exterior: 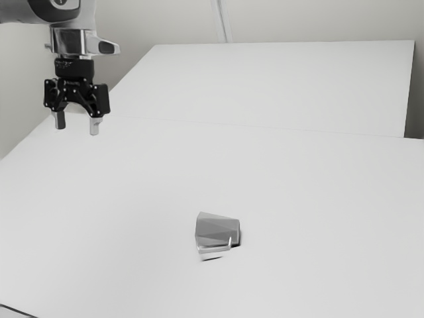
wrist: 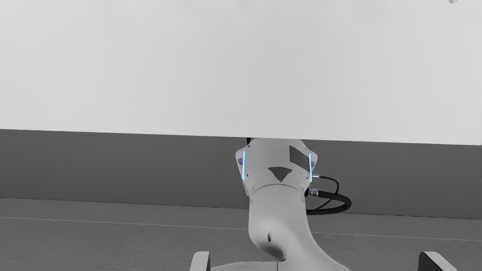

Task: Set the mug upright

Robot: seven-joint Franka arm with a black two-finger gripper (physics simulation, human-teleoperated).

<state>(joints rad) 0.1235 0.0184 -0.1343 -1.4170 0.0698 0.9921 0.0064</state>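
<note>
"Where was the mug (exterior: 217, 230)?"

"On its side on the surface (exterior: 119, 218), with its handle (exterior: 215, 250) toward the camera in the exterior view. Its wider end faced the exterior view's left."

"And the gripper (exterior: 77, 126)?"

"Well apart from it, raised, fingertips pointing down, off toward the exterior view's upper left. The mug lay lower than the gripper and out toward the exterior view's right."

"How did its fingers (exterior: 94, 126) stand?"

"Wide, with a broad gap between them. The wrist view had them spread too, one to each side of the arm's lower part (wrist: 278, 210), which stood beyond the surface's straight edge."

"So the mug was untouched?"

"Yes, tipped over and clear of both fingers."
</note>
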